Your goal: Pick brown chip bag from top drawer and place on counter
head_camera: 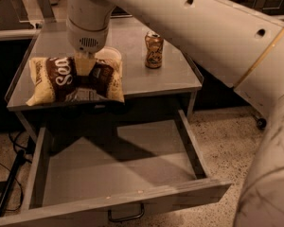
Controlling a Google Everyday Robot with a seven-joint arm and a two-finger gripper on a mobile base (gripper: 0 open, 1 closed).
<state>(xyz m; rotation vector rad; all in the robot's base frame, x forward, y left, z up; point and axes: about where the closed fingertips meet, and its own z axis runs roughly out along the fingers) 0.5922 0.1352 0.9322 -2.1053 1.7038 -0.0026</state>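
The brown chip bag (68,81), dark brown with white script and cream-yellow ends, hangs level over the counter's front edge. My gripper (84,66) comes down from above and is shut on the bag's middle. The counter (132,70) is a flat grey metal top behind the drawer. The top drawer (118,171) stands pulled fully out below it, its flat bottom bare, with a small dark bar handle (125,216) on its front panel.
A brown can (153,49) stands upright on the counter's right part. A white bowl (110,56) sits on the counter just behind the bag. My large pale arm (217,37) crosses the upper right. A dark cable (7,183) lies on the floor at left.
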